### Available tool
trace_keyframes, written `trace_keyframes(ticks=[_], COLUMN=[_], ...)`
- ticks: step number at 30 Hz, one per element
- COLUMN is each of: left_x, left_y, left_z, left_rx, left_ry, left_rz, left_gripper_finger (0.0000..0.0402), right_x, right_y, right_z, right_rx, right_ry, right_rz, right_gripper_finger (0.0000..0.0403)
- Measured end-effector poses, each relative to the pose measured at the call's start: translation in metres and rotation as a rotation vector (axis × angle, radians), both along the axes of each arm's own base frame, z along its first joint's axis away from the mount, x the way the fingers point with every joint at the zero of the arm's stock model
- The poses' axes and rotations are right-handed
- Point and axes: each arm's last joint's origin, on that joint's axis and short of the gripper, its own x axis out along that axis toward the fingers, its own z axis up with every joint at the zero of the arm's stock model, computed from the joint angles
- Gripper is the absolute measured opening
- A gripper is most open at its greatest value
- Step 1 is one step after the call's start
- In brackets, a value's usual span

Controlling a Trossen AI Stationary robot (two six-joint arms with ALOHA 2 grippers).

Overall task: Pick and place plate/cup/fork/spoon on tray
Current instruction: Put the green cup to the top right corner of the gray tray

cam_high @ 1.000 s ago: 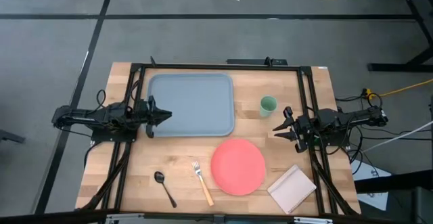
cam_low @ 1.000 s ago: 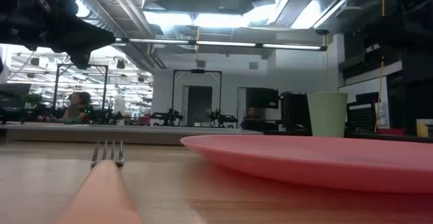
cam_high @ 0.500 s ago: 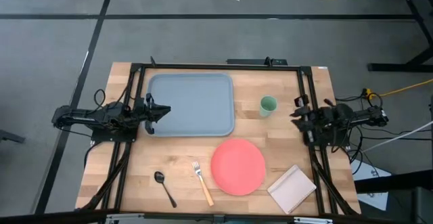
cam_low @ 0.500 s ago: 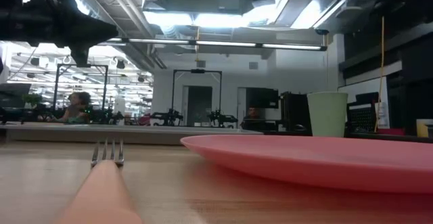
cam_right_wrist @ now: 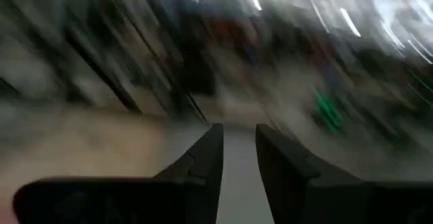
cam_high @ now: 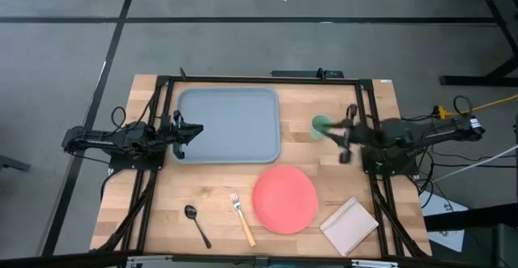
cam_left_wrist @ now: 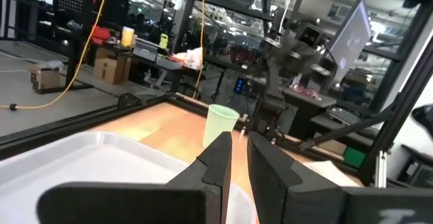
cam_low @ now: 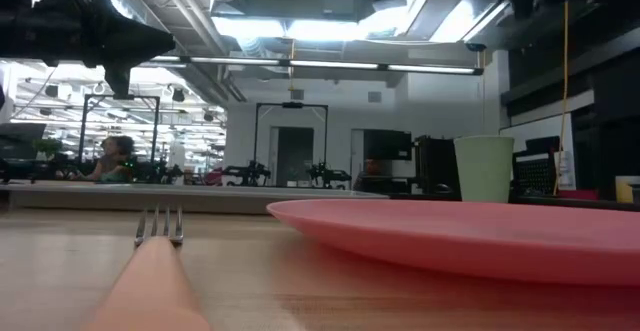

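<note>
The grey-blue tray lies at the far middle of the table. The pale green cup stands upright to its right and also shows in the left wrist view. The coral plate, the orange-handled fork and the dark spoon lie flat near the front edge. My left gripper is shut and empty, above the tray's left rim. My right gripper is blurred, just right of the cup. Its wrist view shows a small gap between the fingers, and it holds nothing.
A tan notepad lies at the front right corner, right of the plate. Dark frame rails run along both sides and the far edge of the table. Bare wood lies between the tray and the plate.
My right gripper first drew back toward the table's right edge. It has then swung toward the cup and is blurred with motion. My left gripper has barely moved. The tableware has not moved.
</note>
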Motion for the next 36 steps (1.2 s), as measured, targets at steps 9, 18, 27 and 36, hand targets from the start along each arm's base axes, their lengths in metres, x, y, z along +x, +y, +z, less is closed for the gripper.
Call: trace_keyframes(ticks=[9,18,27,36], left_x=[0.000,0.000,0.000,0.001], left_y=[0.000,0.000,0.000,0.000], left_z=[-0.003,-0.003,-0.003,-0.004], left_rx=[0.074,0.070,0.070,0.071], left_ry=[0.054,0.052,0.052,0.066], left_rz=[0.009,0.007,0.007,0.007], left_gripper_finger=[0.0041,0.0041,0.0041,0.0041], right_x=[0.029,0.068,0.094,0.093], right_y=[-0.022,-0.074,-0.070,-0.063], right_z=[0.033,0.051,0.013,-0.003], right_rx=[0.363,0.566,0.677,0.532], right_ry=[0.311,0.645,0.957,1.065], right_rz=[-0.496,-0.564,-0.268,-0.239], right_gripper_finger=[0.0094,0.0094,0.0094,0.0094])
